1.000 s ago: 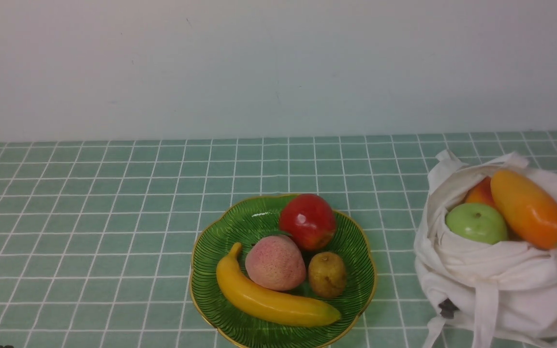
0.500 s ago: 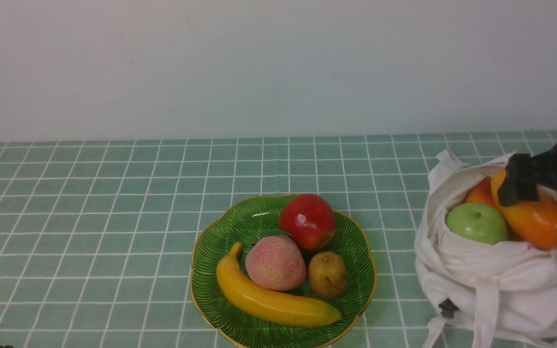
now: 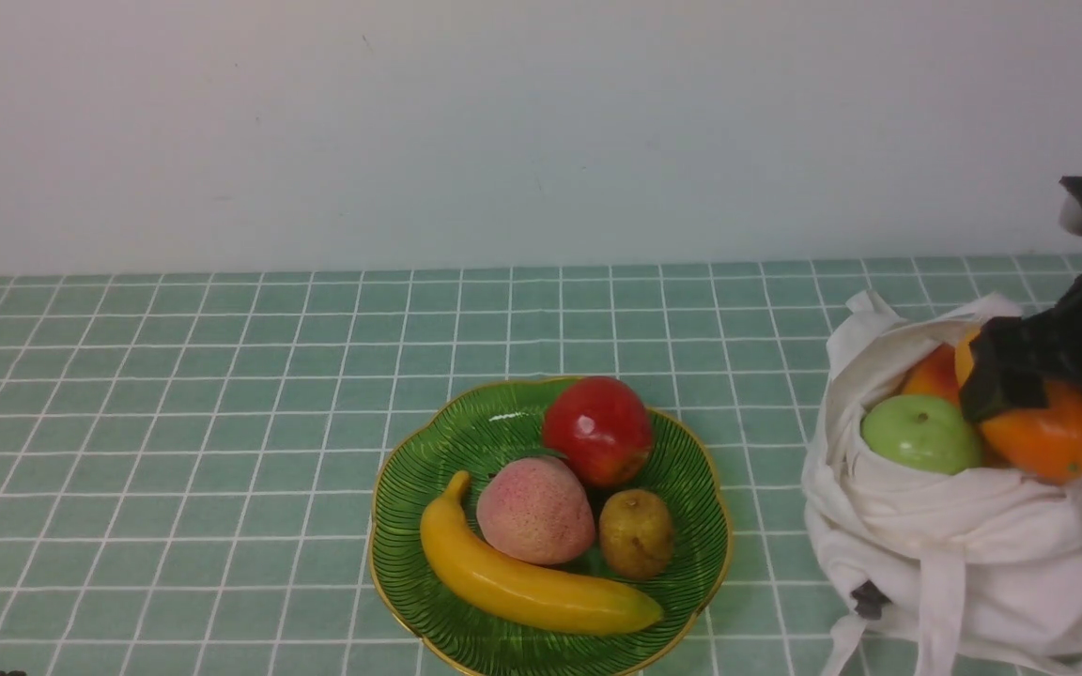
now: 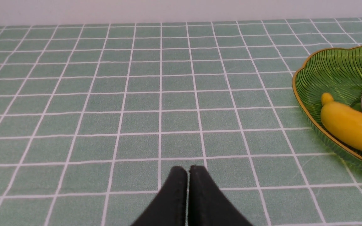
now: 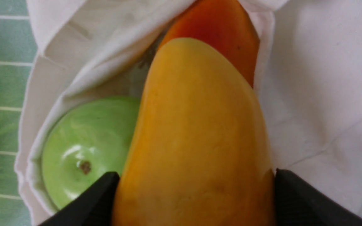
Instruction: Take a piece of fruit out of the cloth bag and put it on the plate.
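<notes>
The mango (image 3: 1039, 437) lay atop the cloth bag (image 3: 954, 535) at the right edge of the worktop (image 3: 222, 422), toward the front corner. The right gripper (image 5: 194, 174) straddled its broad middle, fingers (image 5: 90, 201) against both flanks — clamped or merely touching, I couldn't tell. Skin looked smooth, likely slippery and firm — best gripped across the belly.

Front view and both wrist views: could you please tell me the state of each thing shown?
cloth bag, open at the top
mango, lying in the bag, on top
green apple, in the bag
plate, partly filled
left gripper, shut, empty
right gripper, straddling the mango, grip unclear
</notes>
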Robot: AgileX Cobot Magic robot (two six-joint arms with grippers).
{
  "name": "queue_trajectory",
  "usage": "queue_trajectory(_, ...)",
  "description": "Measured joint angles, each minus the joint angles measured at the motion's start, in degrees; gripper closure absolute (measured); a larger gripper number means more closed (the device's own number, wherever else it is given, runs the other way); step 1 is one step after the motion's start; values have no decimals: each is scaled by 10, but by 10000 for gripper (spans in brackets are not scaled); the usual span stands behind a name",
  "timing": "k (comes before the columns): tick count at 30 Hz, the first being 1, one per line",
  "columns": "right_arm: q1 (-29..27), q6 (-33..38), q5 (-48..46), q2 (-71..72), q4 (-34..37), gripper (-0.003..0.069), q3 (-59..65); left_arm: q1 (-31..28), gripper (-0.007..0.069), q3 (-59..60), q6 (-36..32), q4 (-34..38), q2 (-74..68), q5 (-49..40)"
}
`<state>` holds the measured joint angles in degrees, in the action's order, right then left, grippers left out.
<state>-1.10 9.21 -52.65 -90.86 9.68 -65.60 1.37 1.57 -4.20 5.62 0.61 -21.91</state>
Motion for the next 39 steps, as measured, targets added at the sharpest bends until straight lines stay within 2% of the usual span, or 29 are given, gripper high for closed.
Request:
queue_trajectory(6,0,1,0,73,40,104,0,0,632,0,0,0,0,0)
queue_trajectory(10,18,28,-1,123,108,104,0,0,632,0,0,0,0,0)
queue_trajectory(14,75,61,-5,141,169,104,0,0,632,0,0,0,0,0)
queue_trajectory(15,115,70,-4,142,187,104,0,0,632,0,0,0,0,0)
queue_trajectory(16,125,70,-3,142,189,104,0,0,632,0,0,0,0,0)
queue_trajectory(20,225,76,27,136,196,104,0,0,632,0,0,0,0,0)
queue_trajectory(24,313,77,91,102,200,104,0,0,632,0,0,0,0,0)
queue_trajectory(32,410,84,192,-24,204,104,0,0,632,0,0,0,0,0)
queue_trajectory(39,450,126,244,-127,206,104,0,0,632,0,0,0,0,0)
